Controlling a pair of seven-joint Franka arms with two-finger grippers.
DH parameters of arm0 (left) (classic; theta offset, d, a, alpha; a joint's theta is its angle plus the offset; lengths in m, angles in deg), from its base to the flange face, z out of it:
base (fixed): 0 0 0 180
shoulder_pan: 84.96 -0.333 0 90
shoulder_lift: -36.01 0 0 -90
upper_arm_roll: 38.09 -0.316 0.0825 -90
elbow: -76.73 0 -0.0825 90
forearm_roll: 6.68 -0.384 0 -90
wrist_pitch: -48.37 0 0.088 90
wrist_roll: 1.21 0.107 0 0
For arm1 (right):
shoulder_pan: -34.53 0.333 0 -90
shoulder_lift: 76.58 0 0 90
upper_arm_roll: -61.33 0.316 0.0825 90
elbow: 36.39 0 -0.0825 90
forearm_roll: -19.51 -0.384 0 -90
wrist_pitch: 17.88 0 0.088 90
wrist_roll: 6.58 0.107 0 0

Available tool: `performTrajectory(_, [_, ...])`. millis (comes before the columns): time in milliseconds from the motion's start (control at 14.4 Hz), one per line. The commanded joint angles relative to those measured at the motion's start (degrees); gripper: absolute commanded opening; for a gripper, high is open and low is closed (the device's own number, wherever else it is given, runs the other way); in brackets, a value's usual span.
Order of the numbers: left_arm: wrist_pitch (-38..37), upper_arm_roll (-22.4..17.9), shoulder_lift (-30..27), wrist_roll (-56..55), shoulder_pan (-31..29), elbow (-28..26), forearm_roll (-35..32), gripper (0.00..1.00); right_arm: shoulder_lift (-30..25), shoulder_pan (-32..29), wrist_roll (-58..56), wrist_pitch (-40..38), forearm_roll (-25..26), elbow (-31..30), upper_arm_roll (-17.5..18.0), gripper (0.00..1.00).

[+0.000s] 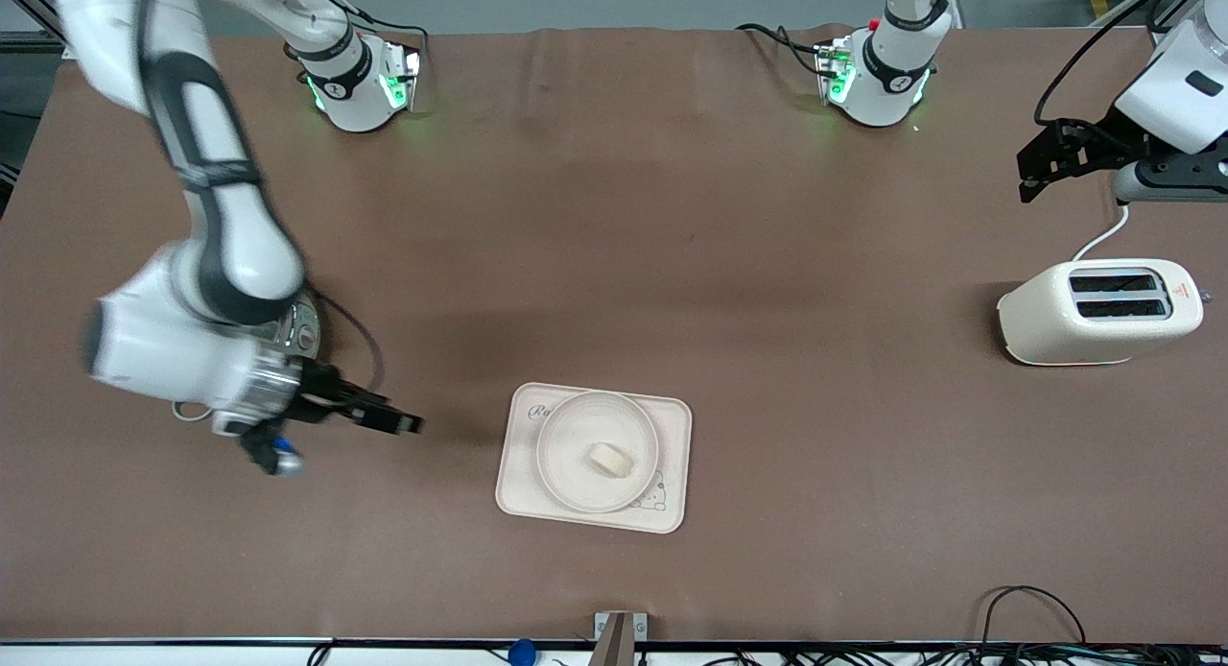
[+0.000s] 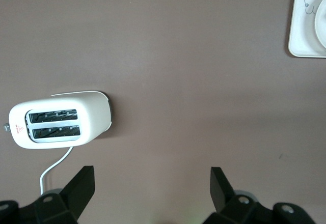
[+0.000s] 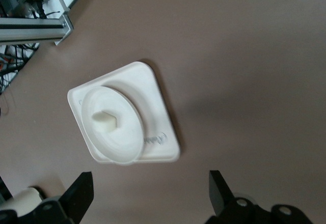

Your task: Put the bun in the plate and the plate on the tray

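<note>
Bun [image 1: 609, 459]: lies in the plate [image 1: 566, 474], roughly at its middle.

Plate: sits on the tray [image 1: 672, 426], covering most of it; the "Rabbit" script and rabbit drawing peek out at the corners.

Tray: on the brown tabletop [image 1: 815, 512], near the front camera, about midway between the arms' ends.

Right tool [image 1: 389, 420]: spread, holding nothing, beside the tray toward the right arm's end; the nearer arm to the tray, which lies straight off its fingertips.

Left tool [image 1: 1041, 172]: spread, empty, waiting over the tabletop by the toaster [image 1: 1098, 311], well apart from the tray.

Judgement: both placements appear complete.
</note>
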Motion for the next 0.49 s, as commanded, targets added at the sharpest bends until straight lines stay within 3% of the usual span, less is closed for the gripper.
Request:
performTrajectory(0, [-1.5, 0.3, 0.2, 0.7, 0.2, 1.4, -0.1, 1.00, -8.4, -6.8, -6.9, -10.6, 9.6, -2.9, 1.5, 1.00])
performTrajectory(417, [-1.4, 0.3, 0.4, 1.5, 0.2, 1.7, -0.1, 1.00, -24.5, -7.7, -8.9, -22.1, 28.4, -4.2, 1.6, 1.00])
